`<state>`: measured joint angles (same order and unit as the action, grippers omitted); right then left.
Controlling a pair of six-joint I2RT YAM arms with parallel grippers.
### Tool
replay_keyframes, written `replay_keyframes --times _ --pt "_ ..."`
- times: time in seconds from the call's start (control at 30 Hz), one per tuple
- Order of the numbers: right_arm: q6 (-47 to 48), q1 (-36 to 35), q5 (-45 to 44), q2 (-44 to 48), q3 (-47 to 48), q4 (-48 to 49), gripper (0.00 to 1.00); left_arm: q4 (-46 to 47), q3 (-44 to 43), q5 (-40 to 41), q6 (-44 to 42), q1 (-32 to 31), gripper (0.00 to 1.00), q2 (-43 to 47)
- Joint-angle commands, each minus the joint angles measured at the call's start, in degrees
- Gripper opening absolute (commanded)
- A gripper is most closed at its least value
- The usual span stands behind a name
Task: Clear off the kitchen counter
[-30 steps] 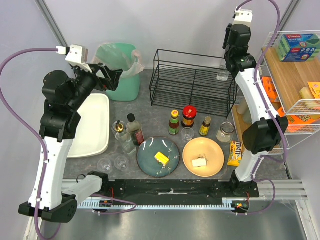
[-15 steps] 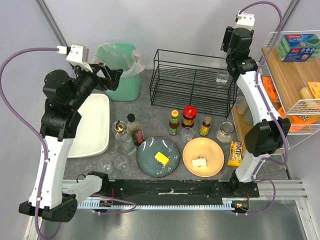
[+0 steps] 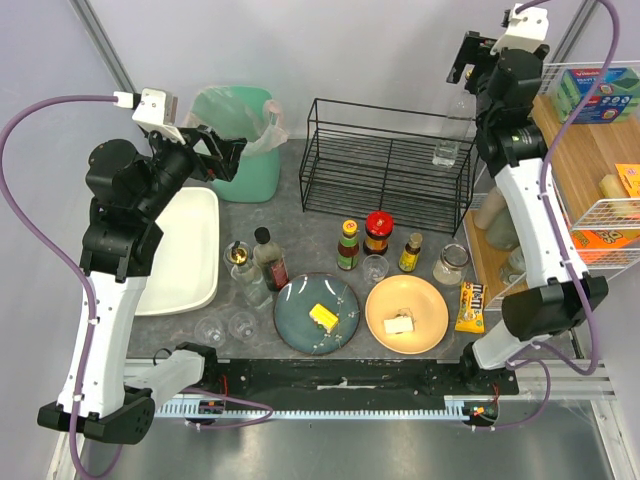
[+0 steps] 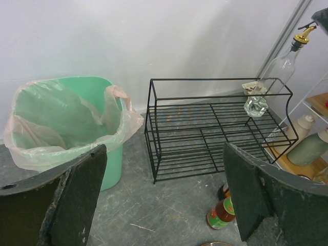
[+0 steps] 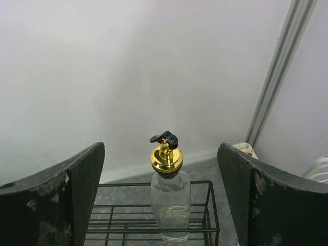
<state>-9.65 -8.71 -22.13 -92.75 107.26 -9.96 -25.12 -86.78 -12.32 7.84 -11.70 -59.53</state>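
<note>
Counter: kitchen counter (image 3: 285, 225), frame centre, uncleared.
Near edge: blue plate (image 3: 317, 313), orange plate (image 3: 407, 313) and sauce bottles (image 3: 378, 232) crowd lower centre.
Rack: wire rack (image 3: 385, 165) holds pourer bottle (image 5: 166, 197) upright, apparently stowed.
Left gripper (image 4: 164, 151): spread wide, empty, beside green bin (image 4: 61, 118), upper left.
Right gripper (image 5: 160, 148): spread wide, empty, above the bottle.
Obstruction: rack rails fence the bottle.

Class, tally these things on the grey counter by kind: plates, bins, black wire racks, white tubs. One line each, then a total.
Plates: 2
Green bin: 1
Black wire rack: 1
White tub: 1
Total: 5
</note>
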Motion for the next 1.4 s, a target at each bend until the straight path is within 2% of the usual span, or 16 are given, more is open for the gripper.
replay_keyframes --times 0.0,0.23,0.3,0.33,0.43,0.53,0.63,0.8,1.0,1.17,1.37 --pt "-0.8 0.2 6.2 5.9 -0.7 0.3 0.98 1.3 -0.1 -0.5 1.9 0.2 0.99 0.3" --pt "3.8 -2.6 21.9 12.5 -6.9 1.2 0.98 -0.5 0.3 -0.6 3.6 0.1 0.96 0.7" --pt "5.2 -4.5 32.9 13.9 -9.3 1.2 0.98 -1.1 0.5 -0.3 4.3 0.2 0.96 1.0" --pt "5.7 -5.6 35.1 14.6 -10.3 1.0 0.98 -1.2 0.6 -0.3 4.5 0.2 0.96 1.2" --pt "6.9 -10.4 46.6 15.3 -13.3 0.7 0.98 -1.8 0.7 -0.3 4.6 0.2 0.95 1.7" --pt "8.4 -18.2 50.2 16.2 -16.6 0.8 0.98 -2.5 0.1 1.0 4.9 0.2 0.95 2.1" --pt "6.7 -24.4 54.5 16.8 -21.5 5.1 0.98 -4.3 -1.5 4.5 5.7 0.2 0.93 2.5" --pt "2.0 -34.6 54.1 16.3 -29.6 16.0 0.98 -6.2 -3.3 11.2 7.5 0.2 0.93 4.2" --pt "4.2 -45.2 52.7 11.4 -29.8 18.0 0.98 -6.9 -4.0 11.3 8.4 0.2 0.93 6.4" --pt "7.0 -50.1 50.8 6.8 -29.8 18.0 0.98 -8.0 -4.0 11.3 8.2 0.3 0.93 7.1" --pt "8.5 -52.3 46.8 3.5 -30.4 19.7 0.97 -8.4 -4.2 11.4 7.6 0.2 0.93 7.1"
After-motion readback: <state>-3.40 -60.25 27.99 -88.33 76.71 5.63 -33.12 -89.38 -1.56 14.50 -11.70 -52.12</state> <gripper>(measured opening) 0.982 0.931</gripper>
